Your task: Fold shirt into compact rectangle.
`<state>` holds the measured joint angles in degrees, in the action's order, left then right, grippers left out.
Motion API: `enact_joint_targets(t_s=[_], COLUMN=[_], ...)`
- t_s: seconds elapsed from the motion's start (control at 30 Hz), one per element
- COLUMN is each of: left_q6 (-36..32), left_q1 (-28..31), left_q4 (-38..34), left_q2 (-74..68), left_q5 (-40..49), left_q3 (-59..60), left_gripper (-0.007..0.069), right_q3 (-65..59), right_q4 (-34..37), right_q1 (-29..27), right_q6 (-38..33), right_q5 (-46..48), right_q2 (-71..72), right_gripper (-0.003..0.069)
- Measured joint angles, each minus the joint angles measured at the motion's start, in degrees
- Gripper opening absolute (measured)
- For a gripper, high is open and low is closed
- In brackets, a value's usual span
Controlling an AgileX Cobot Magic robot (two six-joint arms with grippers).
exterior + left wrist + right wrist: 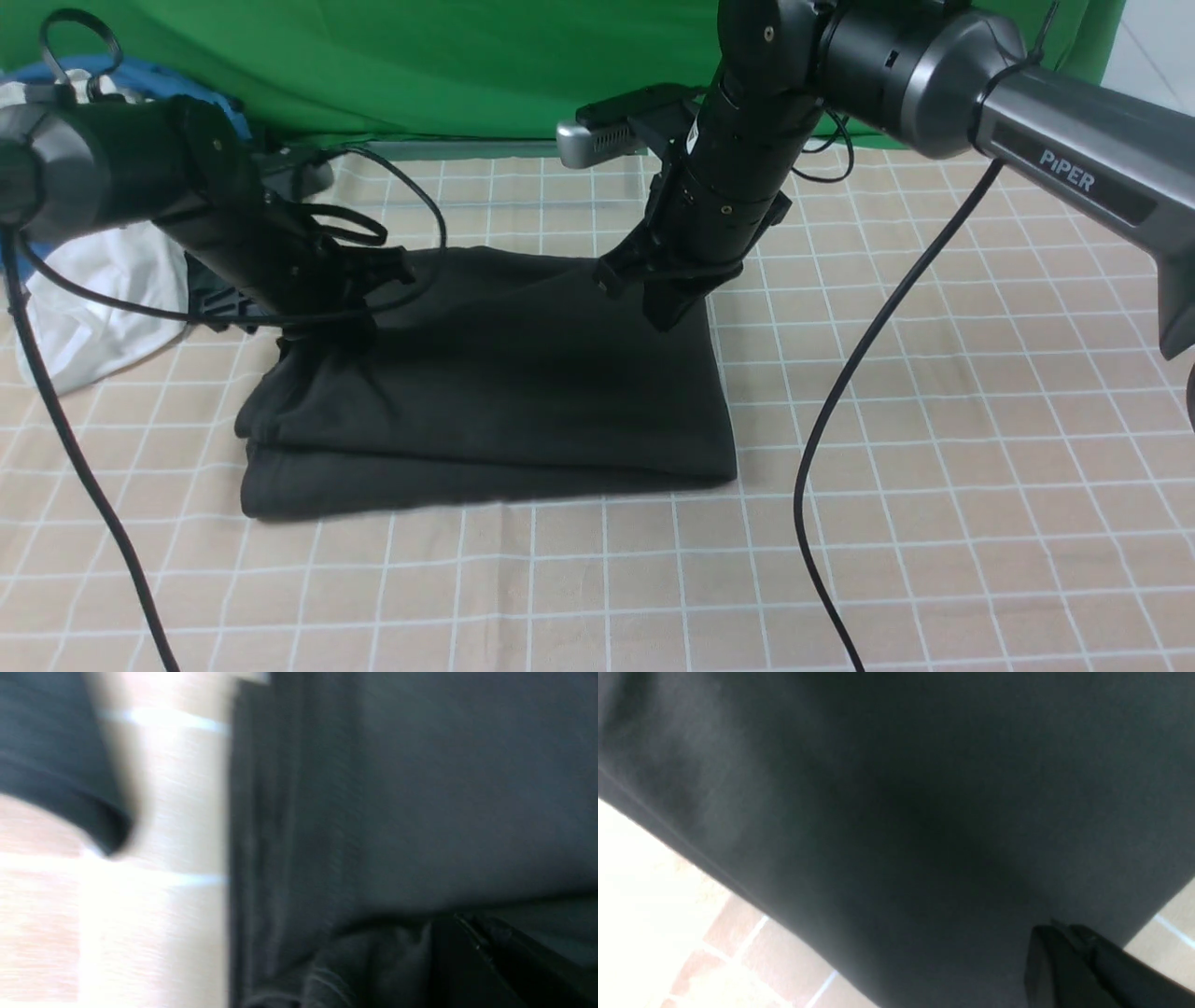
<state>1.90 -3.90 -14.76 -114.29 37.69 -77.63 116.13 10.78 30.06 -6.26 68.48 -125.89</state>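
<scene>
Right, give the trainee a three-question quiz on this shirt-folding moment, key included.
1. True or false: the black cotton shirt lies fully spread in a single layer.
2. Which gripper is at the shirt's bunched far corner beside the white garment: A left gripper, B right gripper?
3. Fill in: the beige cloth under the shirt has a white ____ pattern.

Key
1. False: two stacked layers show at the near edge.
2. A.
3. Grid.
</scene>
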Motion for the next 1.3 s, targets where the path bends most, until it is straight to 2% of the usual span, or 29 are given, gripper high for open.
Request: enact_joint_targets(t_s=[0.27, 0.43, 0.63, 0.73, 1.03, 1.13, 1.3], left_q6=[0.72, 0.15, -0.41, 1.55, 1.31, -0.72, -2.61], left_q1=[0.42, -0.14, -1.09, -0.29, 1.43, 1.61, 1.61], left_q4=[2.00, 2.00, 2.04, 2.72, 1.51, 0.05, -0.34], left_q2=[2.58, 9.93, 16.40, 15.87, 18.02, 25.86, 43.50], left_q5=[3.15, 4.25, -1.45, -2.55, -2.34, -0.49, 4.63], left_q3=[-0.16, 4.10, 16.25, 20.20, 22.65, 22.65, 22.60], left_gripper=[0.0019, 0.0019, 0.0019, 0.0019, 0.0019, 0.0019, 0.0019], right_q3=[0.00, -1.78, -8.30, -11.28, -16.50, -16.88, -17.04], right_q4=[0.00, 0.07, 0.08, 0.08, 0.19, 0.05, -0.27], right_q1=[0.00, 0.00, 0.11, 0.42, 0.45, 0.04, -1.52], right_q6=[0.05, 0.05, 0.00, 0.00, -2.48, -2.96, -2.96], right_q5=[0.89, 1.00, 0.82, -1.25, -2.25, -1.85, -3.25], right_q2=[0.00, 0.05, 0.05, 0.05, 0.00, 3.83, 19.22], right_gripper=[0.0038, 0.0038, 0.0038, 0.0038, 0.0038, 0.0038, 0.0038])
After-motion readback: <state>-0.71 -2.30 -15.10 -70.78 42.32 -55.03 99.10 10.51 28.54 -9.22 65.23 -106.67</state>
